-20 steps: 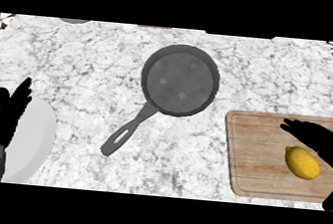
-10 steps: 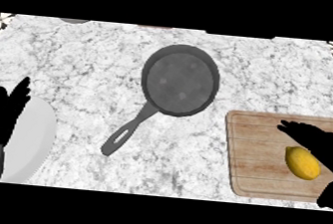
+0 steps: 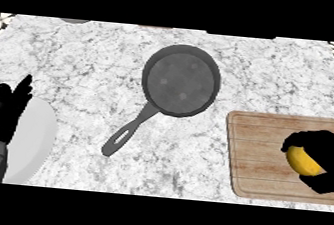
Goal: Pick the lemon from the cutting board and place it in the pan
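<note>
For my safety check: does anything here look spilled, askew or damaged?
Nothing stands out. The dark round pan lies flat; the right hand curls round the yellow lemon over the wooden cutting board.

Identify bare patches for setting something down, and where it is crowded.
Bare counter lies between the pan handle and the cutting board, and between handle and plate. Crowded: board's right end, right hand curled round the lemon.

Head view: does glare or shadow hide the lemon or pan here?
Head view: even light, no glare on the pan; no hard shadow on the cutting board; the lemon is partly hidden only by the black right hand curled round it.
</note>
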{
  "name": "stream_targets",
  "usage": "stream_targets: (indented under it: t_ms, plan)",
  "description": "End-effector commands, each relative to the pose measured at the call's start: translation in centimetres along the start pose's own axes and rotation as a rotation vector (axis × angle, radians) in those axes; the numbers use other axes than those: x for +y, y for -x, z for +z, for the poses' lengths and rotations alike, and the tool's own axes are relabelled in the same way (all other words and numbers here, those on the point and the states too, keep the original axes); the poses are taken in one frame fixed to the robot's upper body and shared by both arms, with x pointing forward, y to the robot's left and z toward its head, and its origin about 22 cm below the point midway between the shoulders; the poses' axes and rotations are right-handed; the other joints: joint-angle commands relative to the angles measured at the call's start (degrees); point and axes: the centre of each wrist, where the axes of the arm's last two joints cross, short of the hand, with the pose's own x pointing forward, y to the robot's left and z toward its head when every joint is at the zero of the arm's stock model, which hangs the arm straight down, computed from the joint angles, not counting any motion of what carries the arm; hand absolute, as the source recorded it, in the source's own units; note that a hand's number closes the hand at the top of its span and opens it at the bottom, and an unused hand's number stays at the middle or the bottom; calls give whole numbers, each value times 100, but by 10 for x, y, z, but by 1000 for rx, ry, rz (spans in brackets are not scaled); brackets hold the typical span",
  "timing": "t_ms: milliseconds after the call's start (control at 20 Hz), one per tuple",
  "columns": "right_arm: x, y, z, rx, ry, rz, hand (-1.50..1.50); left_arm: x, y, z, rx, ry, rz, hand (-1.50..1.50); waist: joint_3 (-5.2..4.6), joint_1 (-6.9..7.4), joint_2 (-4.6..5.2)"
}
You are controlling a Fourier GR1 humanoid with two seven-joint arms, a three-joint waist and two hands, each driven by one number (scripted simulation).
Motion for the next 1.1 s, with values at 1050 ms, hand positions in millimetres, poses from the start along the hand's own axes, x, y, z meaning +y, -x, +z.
stream_targets:
  t_ms: [1050]
  plan:
    - [-29,-70,36,369,647,-212,150,18,13,8,10,-23,-5,0,-10,-127,-70]
